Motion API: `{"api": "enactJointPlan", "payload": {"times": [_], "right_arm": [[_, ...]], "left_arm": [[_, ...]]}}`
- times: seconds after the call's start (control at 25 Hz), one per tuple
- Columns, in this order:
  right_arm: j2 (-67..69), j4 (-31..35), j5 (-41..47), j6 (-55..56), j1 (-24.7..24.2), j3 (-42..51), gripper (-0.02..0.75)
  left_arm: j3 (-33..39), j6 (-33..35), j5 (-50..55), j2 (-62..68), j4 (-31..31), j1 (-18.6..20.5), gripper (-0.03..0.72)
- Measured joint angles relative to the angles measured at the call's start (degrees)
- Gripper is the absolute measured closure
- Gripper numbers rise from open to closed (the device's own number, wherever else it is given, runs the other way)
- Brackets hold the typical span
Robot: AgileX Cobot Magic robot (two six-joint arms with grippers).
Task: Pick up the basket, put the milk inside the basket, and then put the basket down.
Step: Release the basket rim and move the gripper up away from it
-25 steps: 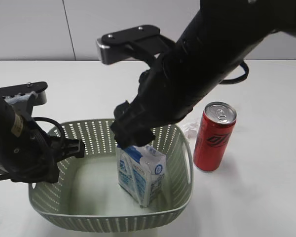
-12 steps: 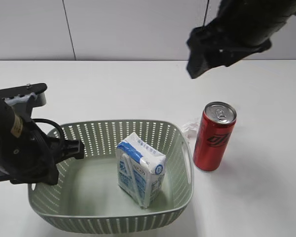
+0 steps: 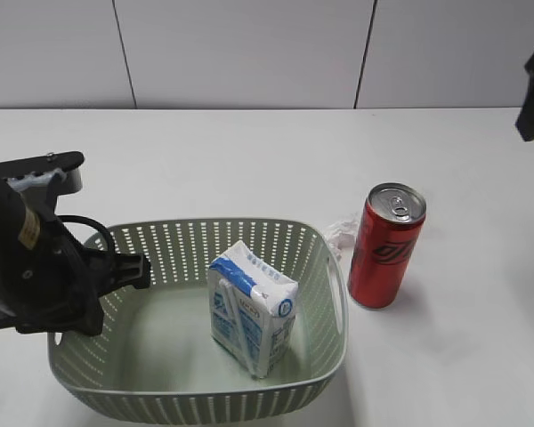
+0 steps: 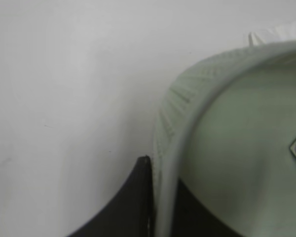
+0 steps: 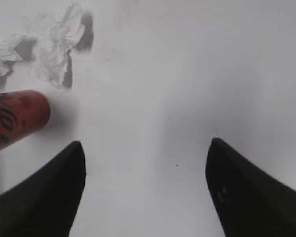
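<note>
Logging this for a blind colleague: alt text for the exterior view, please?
The milk stands inside the basket, whose left rim the left hand grips. A red can stands on the white table right of the basket.

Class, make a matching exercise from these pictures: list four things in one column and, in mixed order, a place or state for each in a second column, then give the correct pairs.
Things:
1. milk
2. soda can
3. left hand
4. right hand

Places or states:
A. open, above bare table
B. standing inside the basket
C. gripping the basket's left rim
D. upright on the table, right of the basket

Pairs: 1-B, 2-D, 3-C, 4-A
</note>
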Motion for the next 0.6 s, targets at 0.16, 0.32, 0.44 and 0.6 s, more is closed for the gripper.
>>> {"api": "enactJointPlan", "payload": {"times": [0.16, 0.32, 0.44, 0.6], "right_arm": [[-3.06, -0.23, 1.55, -0.43, -3.33, 0.98, 0.146], [-9.46, 1.1, 1.89, -0.6, -3.61, 5.35, 0.146], [-15.7, 1.35, 1.89, -0.6, -3.61, 9.52, 0.146], [-26.03, 1.48, -0.44, -0.66, -3.61, 16.15, 0.146]], "left_arm": [[0.0, 0.18, 0.12, 0.0, 0.0, 0.0, 0.69], [0.0, 1.34, 0.9, 0.0, -0.56, 1.24, 0.69], [0.0, 2.98, 1.67, 0.0, -0.87, 2.95, 0.69], [0.0, 3.73, 1.69, 0.0, -0.93, 3.8, 0.69]]}}
